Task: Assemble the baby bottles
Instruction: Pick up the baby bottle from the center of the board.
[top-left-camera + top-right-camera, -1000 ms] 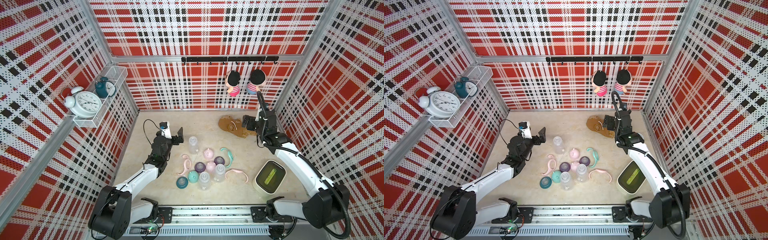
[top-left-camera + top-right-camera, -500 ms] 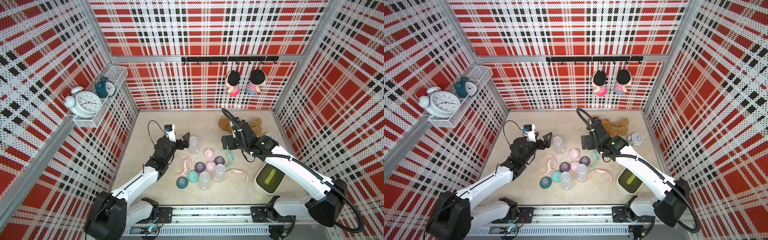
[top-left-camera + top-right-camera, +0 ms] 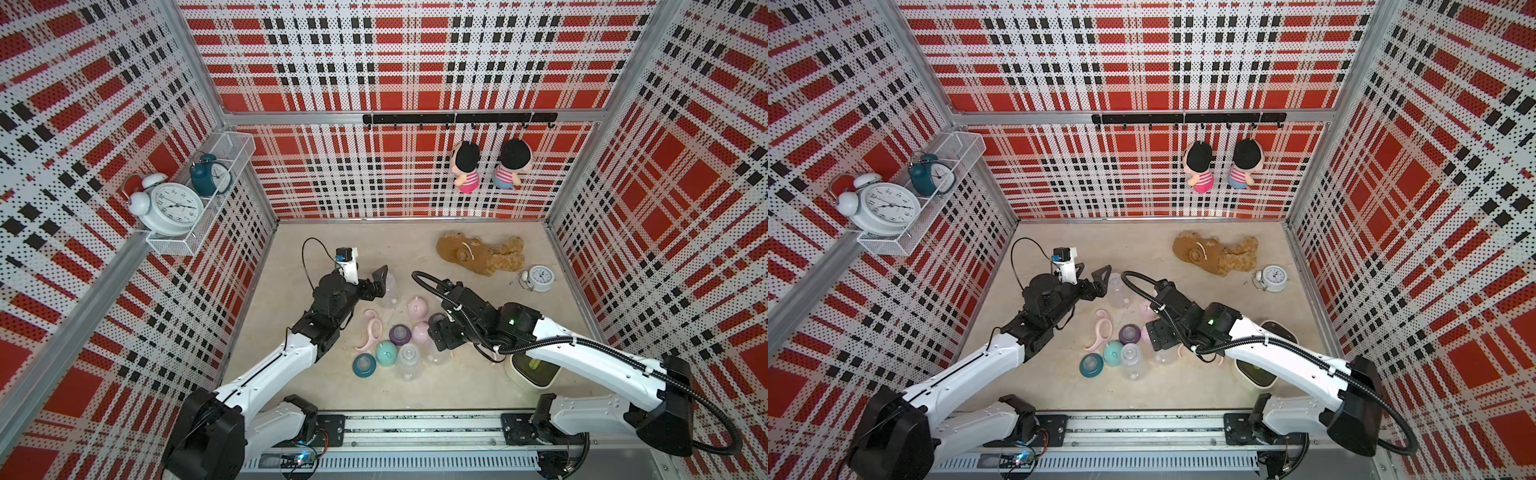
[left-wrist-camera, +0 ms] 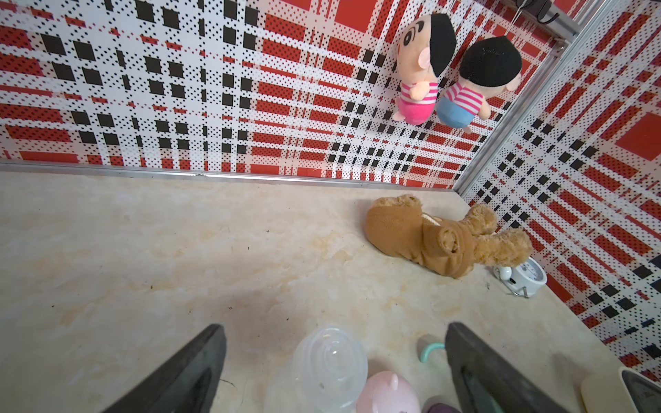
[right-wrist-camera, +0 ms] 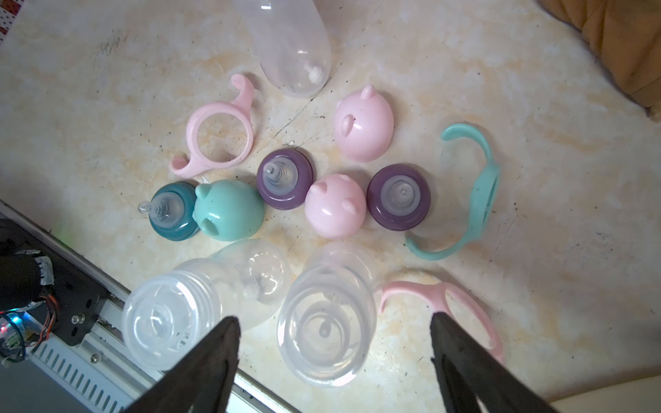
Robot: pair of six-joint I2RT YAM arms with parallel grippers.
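Right wrist view, pink handle [image 5: 422, 287] beside bottle [image 5: 327, 321]

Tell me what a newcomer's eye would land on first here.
The loud red plaid walls hit first, with two dolls hanging from the back rail and a white alarm clock on the left wall's wire shelf. Mid-table sits a scatter of baby bottle parts, clear bottles, eared caps and purple collars, with the left arm and right arm reaching over it, jaws spread.
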